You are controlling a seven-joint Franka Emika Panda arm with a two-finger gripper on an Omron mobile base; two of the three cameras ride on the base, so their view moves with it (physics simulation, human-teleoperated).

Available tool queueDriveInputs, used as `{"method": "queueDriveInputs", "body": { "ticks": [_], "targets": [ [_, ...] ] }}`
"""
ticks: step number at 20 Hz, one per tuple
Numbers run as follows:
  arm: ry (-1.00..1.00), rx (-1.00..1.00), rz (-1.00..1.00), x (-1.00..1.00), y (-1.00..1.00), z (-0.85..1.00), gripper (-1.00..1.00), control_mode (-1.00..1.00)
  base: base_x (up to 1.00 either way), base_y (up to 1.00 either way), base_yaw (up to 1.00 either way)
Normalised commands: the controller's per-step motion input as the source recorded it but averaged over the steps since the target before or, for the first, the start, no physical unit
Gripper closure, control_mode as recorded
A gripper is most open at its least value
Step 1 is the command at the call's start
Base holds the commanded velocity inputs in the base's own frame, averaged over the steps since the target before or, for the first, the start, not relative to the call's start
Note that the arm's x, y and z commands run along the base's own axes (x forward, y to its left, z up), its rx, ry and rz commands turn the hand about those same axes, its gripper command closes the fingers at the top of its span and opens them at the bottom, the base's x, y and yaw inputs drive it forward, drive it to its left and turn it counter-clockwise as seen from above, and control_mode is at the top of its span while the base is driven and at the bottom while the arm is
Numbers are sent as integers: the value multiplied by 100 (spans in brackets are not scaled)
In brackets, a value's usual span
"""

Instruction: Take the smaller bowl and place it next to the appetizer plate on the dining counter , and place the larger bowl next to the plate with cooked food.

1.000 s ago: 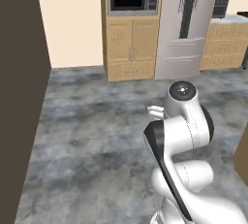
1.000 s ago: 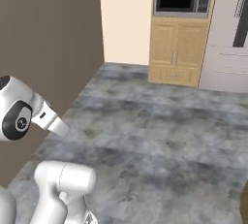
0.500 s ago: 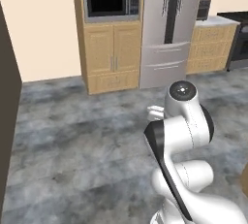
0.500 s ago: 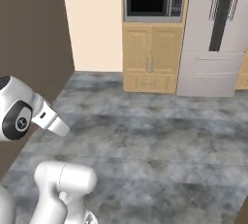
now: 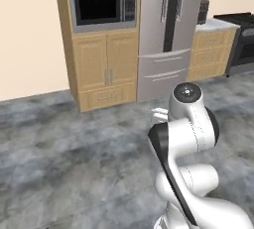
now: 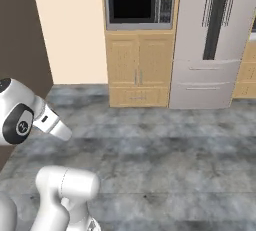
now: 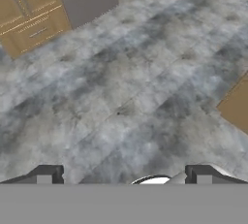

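My gripper hangs over bare grey stone floor. Its two dark fingertips stand far apart at the bottom of the hand view, open, with nothing between them. In both base views my arm is folded up close over the base. The smaller bowl, the larger bowl, the appetizer plate, the plate with cooked food and the dining counter are all out of view.
Ahead stand a tall wooden cabinet with a built-in microwave and a steel fridge, then low wooden cabinets and a dark stove on the right. A dark brown wall stands on the left. Open floor lies in front of the base.
The whole scene has slid left and grown in both base views, so the camera has moved with the base. The arm keeps its folded pose and the gripper stays open.
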Motion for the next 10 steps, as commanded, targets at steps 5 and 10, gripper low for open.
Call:
{"method": "queueDriveInputs", "body": {
  "ticks": [5,10],
  "targets": [
    [0,0,0,0,0,0,-100,100,100,0,-29],
    [0,0,0,0,0,0,-100,100,81,-6,-33]
  ]
}}
